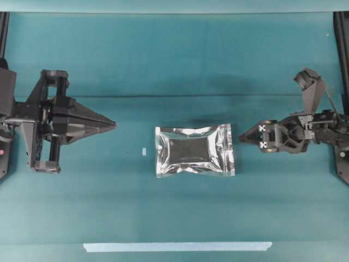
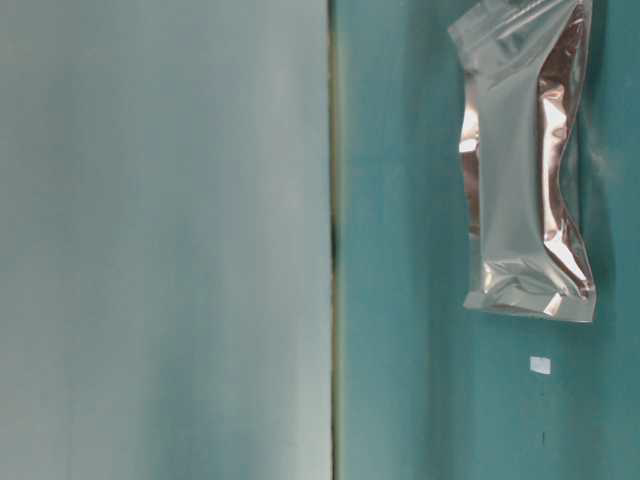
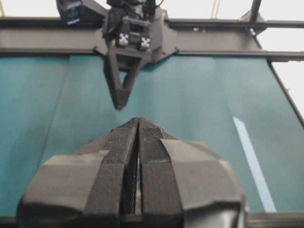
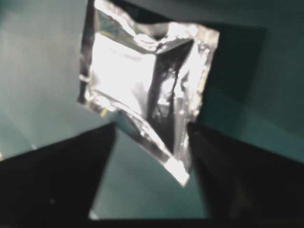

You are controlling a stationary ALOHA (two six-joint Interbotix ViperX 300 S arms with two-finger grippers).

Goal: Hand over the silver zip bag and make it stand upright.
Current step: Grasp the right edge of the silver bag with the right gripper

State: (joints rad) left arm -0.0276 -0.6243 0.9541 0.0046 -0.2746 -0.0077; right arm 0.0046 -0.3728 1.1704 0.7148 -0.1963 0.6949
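Observation:
The silver zip bag (image 1: 194, 150) lies flat on the teal table, crinkled foil with a darker centre panel. It also shows in the table-level view (image 2: 525, 170) and the right wrist view (image 4: 142, 80). My right gripper (image 1: 241, 136) is just off the bag's right edge. In its wrist view the right gripper (image 4: 152, 142) is open, and the bag's near corner shows between the fingers. My left gripper (image 1: 113, 125) is shut and empty, well left of the bag; its wrist view (image 3: 138, 121) shows the jaws pressed together. The bag is hidden there.
A pale tape strip (image 1: 177, 246) lies along the table's front edge and shows in the left wrist view (image 3: 254, 164). A tiny white piece (image 1: 143, 151) lies left of the bag. A seam (image 1: 174, 96) runs across the table behind both grippers.

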